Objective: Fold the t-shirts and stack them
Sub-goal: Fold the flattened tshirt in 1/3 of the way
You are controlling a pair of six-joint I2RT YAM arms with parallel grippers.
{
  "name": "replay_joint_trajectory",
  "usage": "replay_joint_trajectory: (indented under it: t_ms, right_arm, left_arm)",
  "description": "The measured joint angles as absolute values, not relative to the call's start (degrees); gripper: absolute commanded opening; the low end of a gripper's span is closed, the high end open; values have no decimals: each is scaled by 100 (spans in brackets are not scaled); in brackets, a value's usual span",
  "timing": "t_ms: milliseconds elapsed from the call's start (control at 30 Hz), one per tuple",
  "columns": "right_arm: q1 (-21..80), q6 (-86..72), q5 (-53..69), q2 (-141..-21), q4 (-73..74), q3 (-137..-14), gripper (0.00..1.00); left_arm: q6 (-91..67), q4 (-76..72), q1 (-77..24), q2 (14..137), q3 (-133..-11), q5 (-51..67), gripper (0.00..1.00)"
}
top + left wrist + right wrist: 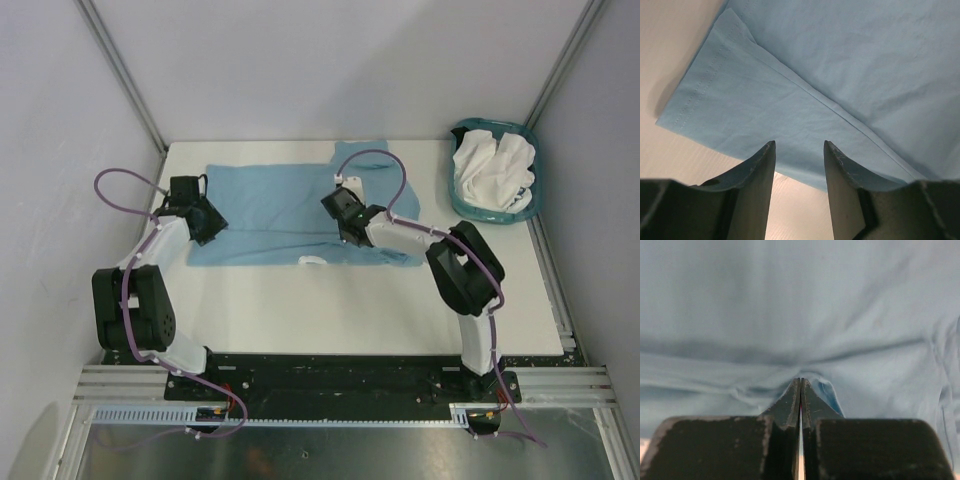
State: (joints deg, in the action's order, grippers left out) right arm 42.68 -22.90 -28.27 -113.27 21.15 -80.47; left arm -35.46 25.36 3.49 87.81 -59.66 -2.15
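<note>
Basket [462,203] holds white t-shirts [492,165]; right end effector [800,382] pinches blue t-shirt [270,200]; left end effector [800,150] released.

T-shirt [840,75] ahead of left gripper [799,150]: plain lt blue, same-colour hem stitching. Shirts [492,170] right of right gripper [800,385]: white; basket [460,203] teal. Table [300,310] white.

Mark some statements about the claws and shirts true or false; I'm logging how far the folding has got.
1. The left claw is open. True.
2. The right claw is wide open. False: it is shut, pinching the light blue t-shirt.
3. The white t-shirts lie in the teal basket. True.
4. The light blue t-shirt is in the basket. False: it lies spread on the table.
</note>
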Motion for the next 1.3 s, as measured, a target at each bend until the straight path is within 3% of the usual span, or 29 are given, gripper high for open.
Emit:
replay_joint_trajectory:
  t_ms: [333, 400, 533, 700, 1000, 1300]
  right_arm:
    - [4062, -1422, -2963, -12401, 1765, -9437, 0]
    - [4023, -1358, -2934, -12422, 1791, -9509, 6]
    - [3861, -1424, -2856, -12355, 1863, -9504, 28]
    - [3409, -1857, -2484, -11518, 2152, -8667, 34]
    - [2438, -2604, -1850, -9417, 2416, -6890, 34]
    - [2115, -2810, -1393, -8886, 2593, -5857, 33]
  left_arm:
    - [-3542, 2536, 349, 8862, -5966, -110, 48]
    - [-3535, 2534, 349, 8875, -5966, -56, 49]
    - [-3424, 2530, 261, 8895, -5968, 207, 53]
    - [-3256, 2425, -458, 9019, -6130, 572, 56]
    - [-3186, 1811, -2497, 10086, -7332, 978, 57]
    - [-3144, 1594, -3691, 11389, -8637, 888, 55]
